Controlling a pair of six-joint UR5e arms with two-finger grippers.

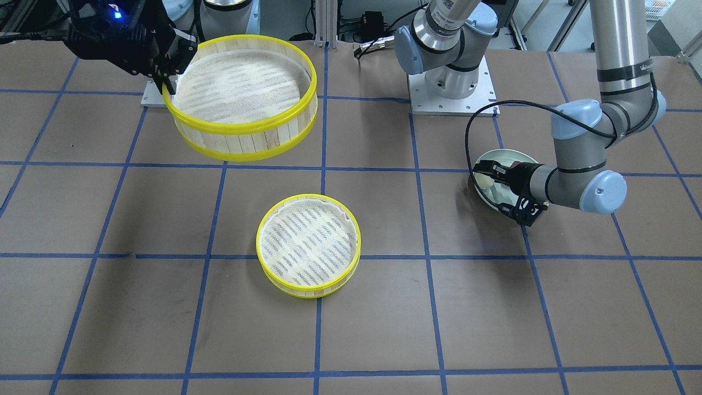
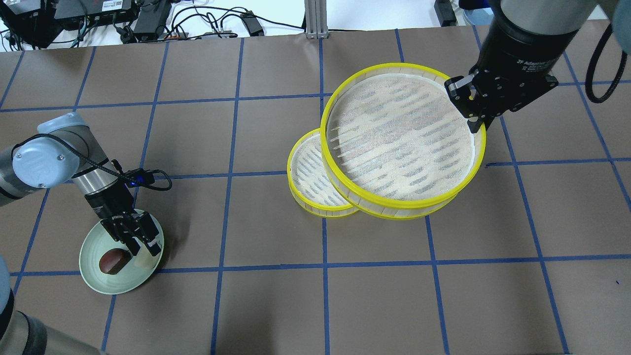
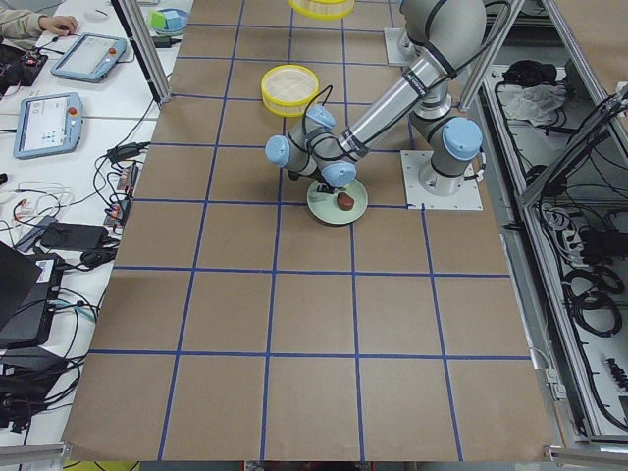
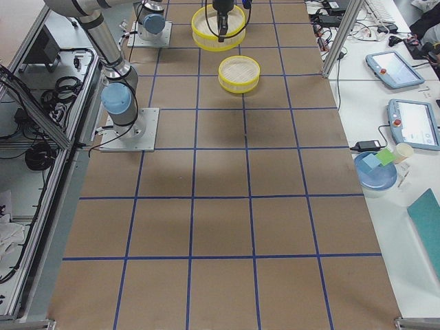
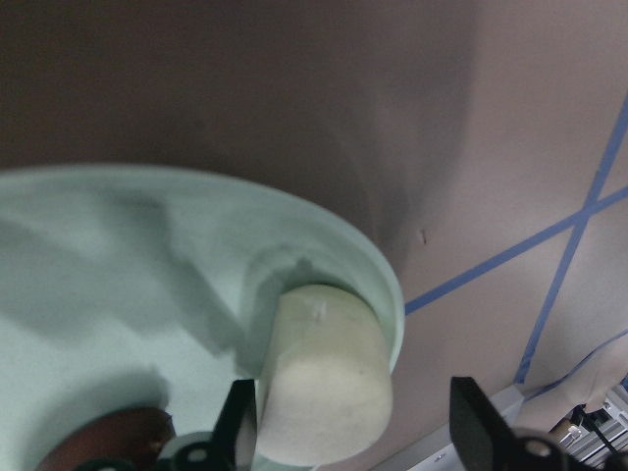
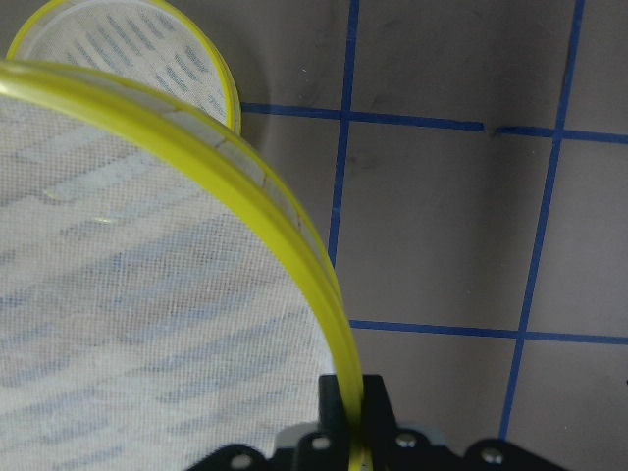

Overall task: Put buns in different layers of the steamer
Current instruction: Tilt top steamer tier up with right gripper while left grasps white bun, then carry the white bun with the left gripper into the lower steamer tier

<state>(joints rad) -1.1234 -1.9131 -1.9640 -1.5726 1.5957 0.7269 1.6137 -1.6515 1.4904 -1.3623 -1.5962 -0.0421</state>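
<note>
My right gripper (image 2: 477, 123) is shut on the yellow rim of one steamer layer (image 2: 402, 138) and holds it tilted in the air, partly over the other layer (image 2: 310, 172), which stands empty on the table. The pinched rim shows in the right wrist view (image 6: 245, 186). My left gripper (image 2: 140, 246) is open and low over the light green plate (image 2: 98, 281). Its fingers straddle the cream-white bun (image 5: 324, 383). The reddish-brown bun (image 2: 114, 260) lies beside it on the plate.
The brown table carries a grid of blue tape lines. The arm base plate (image 1: 452, 93) stands at the robot's side. Cables and power supplies (image 2: 148, 19) lie along the far edge. Tablets (image 4: 412, 124) rest on a side bench.
</note>
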